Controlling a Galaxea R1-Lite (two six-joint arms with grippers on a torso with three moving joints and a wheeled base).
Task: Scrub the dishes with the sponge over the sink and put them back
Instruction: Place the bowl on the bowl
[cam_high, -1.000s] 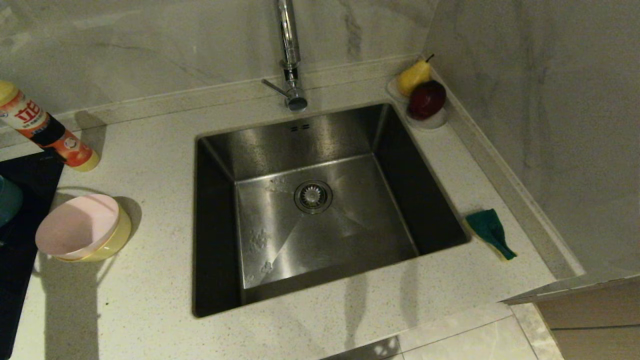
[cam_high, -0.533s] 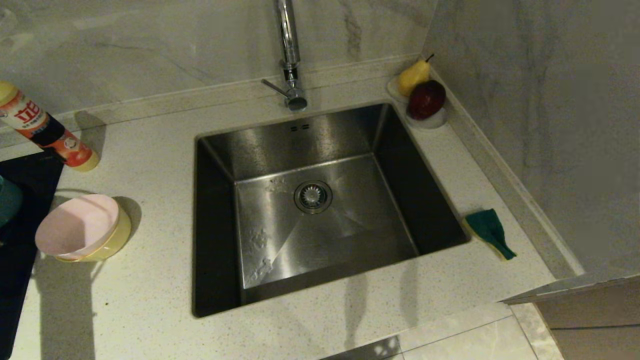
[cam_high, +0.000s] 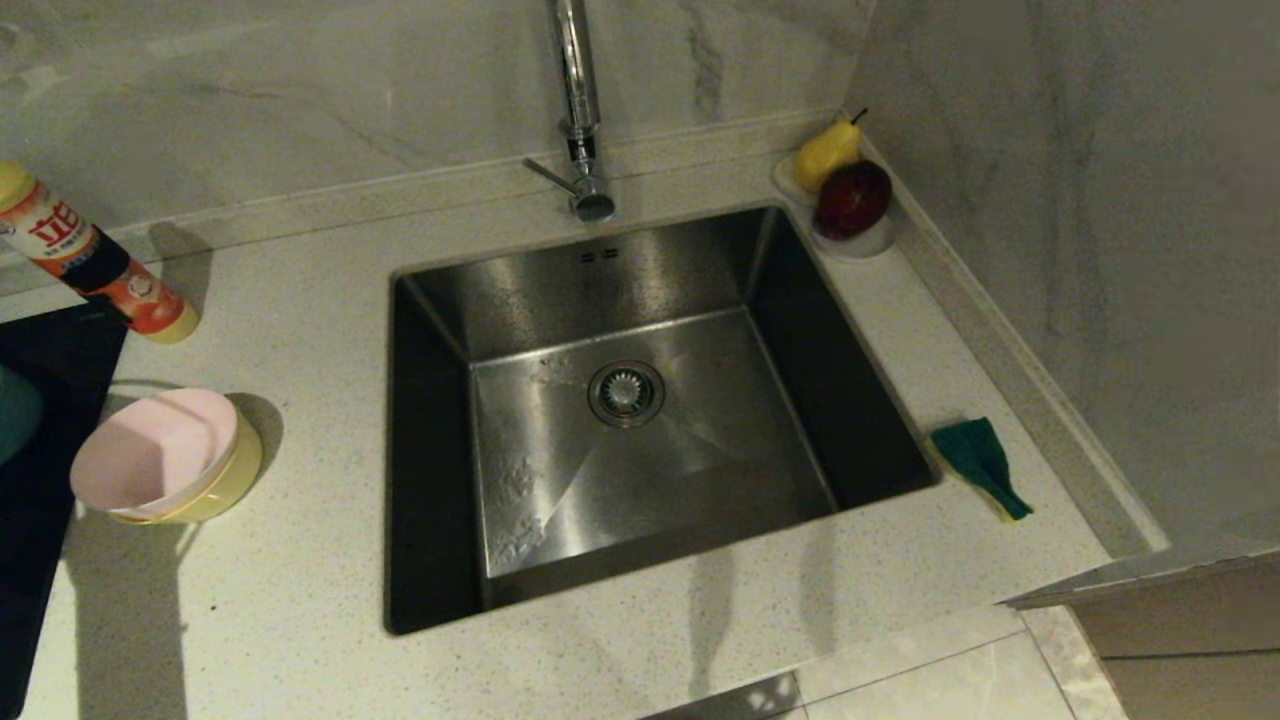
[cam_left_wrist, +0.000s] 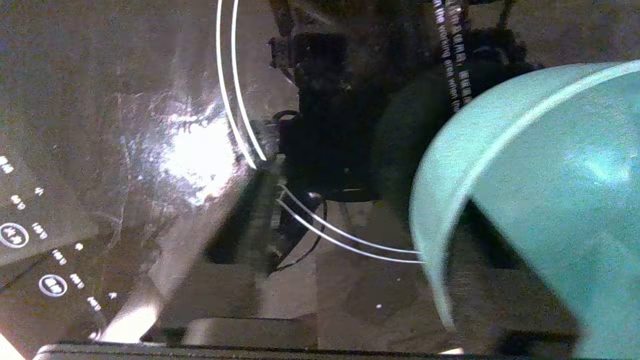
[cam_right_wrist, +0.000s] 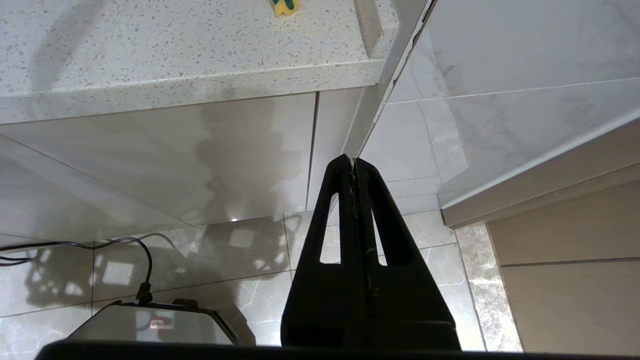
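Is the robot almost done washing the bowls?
No, nothing looks scrubbed yet. The sink holds no dish, and the sponge lies untouched on the counter. The pink bowl sits nested in the yellow bowl. The blue bowl fills the left wrist view, close to that arm. The right gripper hangs shut below the counter.

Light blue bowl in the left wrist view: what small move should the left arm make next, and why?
Probably lift the light blue bowl off the black cooktop toward the sink. It sits right at the left wrist camera, away from the sink, and the sponge lies on the counter; the shut right gripper hangs parked below the counter.
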